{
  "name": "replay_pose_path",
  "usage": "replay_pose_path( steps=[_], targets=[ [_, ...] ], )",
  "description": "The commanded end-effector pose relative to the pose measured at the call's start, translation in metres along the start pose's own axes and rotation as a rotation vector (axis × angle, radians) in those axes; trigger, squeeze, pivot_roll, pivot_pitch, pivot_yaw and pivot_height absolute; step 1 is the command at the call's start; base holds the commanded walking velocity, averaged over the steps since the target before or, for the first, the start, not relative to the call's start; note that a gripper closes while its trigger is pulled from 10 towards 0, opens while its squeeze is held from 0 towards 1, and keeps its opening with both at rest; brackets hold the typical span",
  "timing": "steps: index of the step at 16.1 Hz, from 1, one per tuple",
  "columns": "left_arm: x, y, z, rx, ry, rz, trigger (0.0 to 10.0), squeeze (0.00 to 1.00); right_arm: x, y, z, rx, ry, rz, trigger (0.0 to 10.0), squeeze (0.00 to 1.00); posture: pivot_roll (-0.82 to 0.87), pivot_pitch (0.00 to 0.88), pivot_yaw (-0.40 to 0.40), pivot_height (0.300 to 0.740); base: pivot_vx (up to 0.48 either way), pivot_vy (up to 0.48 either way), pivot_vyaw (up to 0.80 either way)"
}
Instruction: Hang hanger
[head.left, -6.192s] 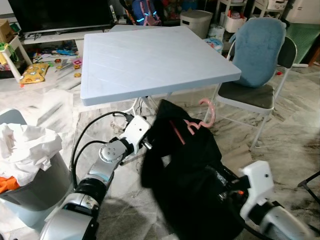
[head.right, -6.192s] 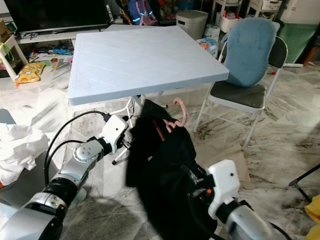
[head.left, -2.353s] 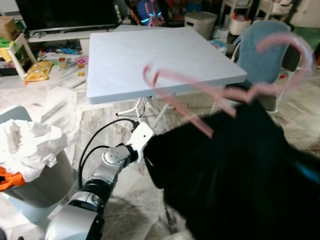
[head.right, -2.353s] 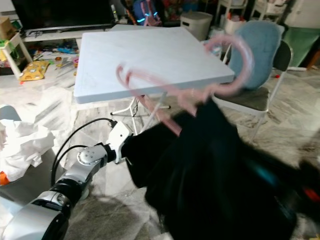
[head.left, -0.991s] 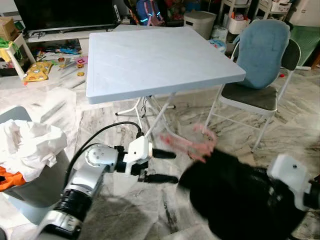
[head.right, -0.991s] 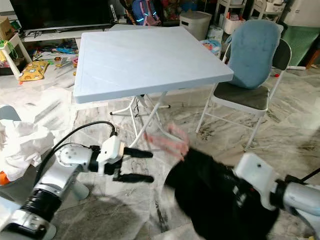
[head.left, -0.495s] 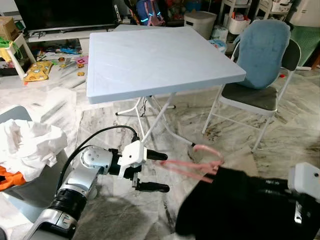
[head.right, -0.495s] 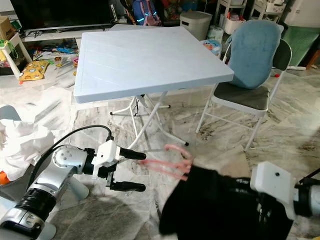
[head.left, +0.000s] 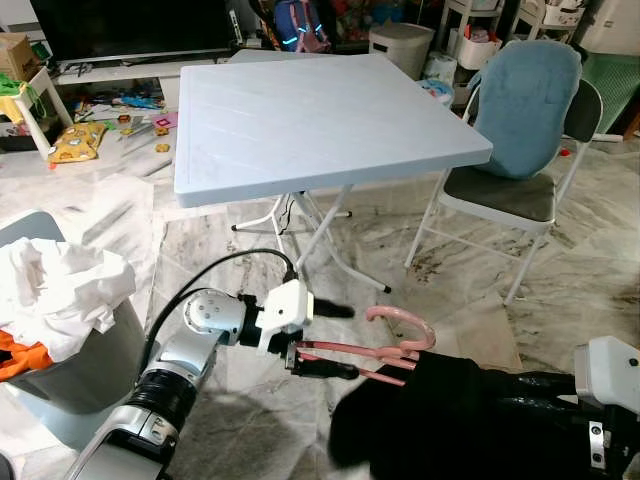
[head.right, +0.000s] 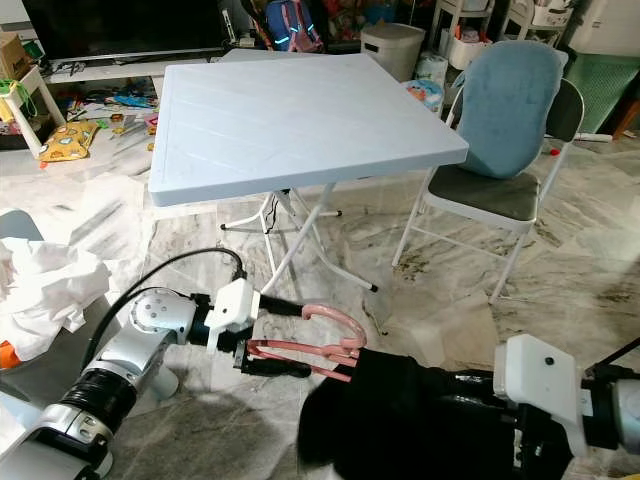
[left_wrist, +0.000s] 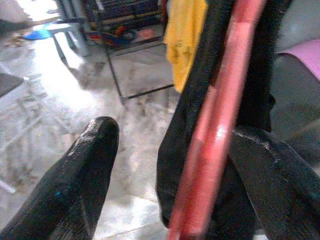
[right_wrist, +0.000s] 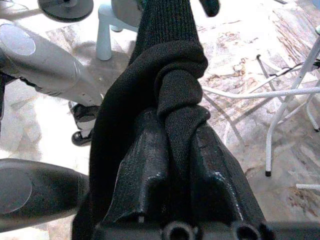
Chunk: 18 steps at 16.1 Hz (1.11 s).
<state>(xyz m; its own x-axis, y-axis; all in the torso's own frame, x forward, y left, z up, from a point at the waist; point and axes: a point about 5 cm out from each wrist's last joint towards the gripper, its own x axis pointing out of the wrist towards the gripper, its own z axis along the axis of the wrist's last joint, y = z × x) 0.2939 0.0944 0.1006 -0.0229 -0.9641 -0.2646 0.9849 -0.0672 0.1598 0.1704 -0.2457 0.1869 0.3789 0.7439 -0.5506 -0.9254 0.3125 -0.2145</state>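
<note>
Marble floor (head.left: 470, 290) below: my left fingers (head.left: 325, 340) stand open around the stiff, light pink hanger (head.left: 385, 345); my right fingers (right_wrist: 170, 165) pinch the limp black garment (head.right: 400, 420)

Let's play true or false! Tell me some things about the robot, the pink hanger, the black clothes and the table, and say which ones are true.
1. The pink hanger lies between the left gripper's open jaws. True.
2. The right gripper is empty. False: its jaws are clamped on the black garment.
3. The hanger lies on the blue table. False: it is below the table, above the floor.
4. A chair with a blue back stands beside the table. True.
5. The bin by the left arm holds white cloth. True.
</note>
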Motion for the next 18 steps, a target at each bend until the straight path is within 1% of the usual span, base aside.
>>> replay_pose_path(
  steps=[1, 2, 4, 5, 7, 10, 11, 13, 15, 18],
  targets=[
    [0.002, 0.004, 0.006, 0.022, 0.004, -0.035, 0.0, 0.00, -0.002, -0.002, 0.008, -0.043, -0.015, -0.008, 10.0, 0.00, -0.06, 0.000, -0.024, 0.740, 0.000, 0.000, 0.00],
    [0.001, 0.003, 0.004, 0.009, 0.008, -0.047, 0.0, 0.00, 0.000, -0.003, 0.011, -0.050, -0.022, -0.006, 10.0, 0.00, -0.06, 0.000, -0.021, 0.740, 0.000, 0.000, 0.00],
    [-0.001, 0.003, 0.003, 0.012, 0.006, -0.051, 0.0, 0.00, -0.002, -0.004, 0.012, -0.053, -0.017, -0.005, 10.0, 0.00, -0.06, 0.000, -0.023, 0.740, 0.000, 0.000, 0.00],
    [-0.003, 0.005, 0.005, 0.019, -0.002, -0.055, 0.0, 0.00, -0.007, -0.007, 0.012, -0.047, -0.004, -0.001, 10.0, 0.00, -0.05, 0.000, -0.023, 0.740, 0.000, 0.000, 0.00],
    [-0.004, 0.009, 0.010, 0.016, -0.021, -0.050, 0.0, 0.00, -0.011, -0.009, 0.008, -0.046, 0.021, 0.002, 10.0, 0.00, -0.05, 0.000, -0.026, 0.740, 0.000, 0.000, 0.00],
    [-0.003, 0.009, 0.011, 0.013, -0.024, -0.076, 0.0, 0.00, -0.009, -0.010, 0.009, -0.048, 0.021, 0.006, 10.0, 0.00, -0.05, 0.000, -0.025, 0.740, 0.000, 0.000, 0.00],
    [-0.003, 0.008, 0.010, -0.002, -0.021, -0.101, 0.0, 0.00, -0.006, -0.010, 0.009, -0.051, 0.018, 0.011, 10.0, 0.00, -0.06, 0.000, -0.020, 0.740, 0.000, 0.000, 0.00],
    [-0.002, 0.008, 0.011, -0.007, -0.022, -0.109, 0.0, 0.00, -0.004, -0.010, 0.010, -0.058, 0.011, 0.016, 10.0, 0.00, -0.06, 0.000, -0.020, 0.740, 0.000, 0.000, 0.00],
    [-0.001, 0.007, 0.010, -0.014, -0.004, -0.147, 0.0, 0.00, -0.004, -0.010, 0.011, -0.061, 0.009, 0.018, 10.0, 0.00, -0.06, 0.000, -0.022, 0.740, 0.000, 0.000, 0.00],
    [0.001, 0.007, 0.008, -0.024, 0.009, -0.156, 0.0, 0.00, -0.005, -0.011, 0.012, -0.064, 0.008, 0.017, 10.0, 0.00, -0.06, 0.000, -0.022, 0.740, 0.000, 0.000, 0.00]
  ],
)
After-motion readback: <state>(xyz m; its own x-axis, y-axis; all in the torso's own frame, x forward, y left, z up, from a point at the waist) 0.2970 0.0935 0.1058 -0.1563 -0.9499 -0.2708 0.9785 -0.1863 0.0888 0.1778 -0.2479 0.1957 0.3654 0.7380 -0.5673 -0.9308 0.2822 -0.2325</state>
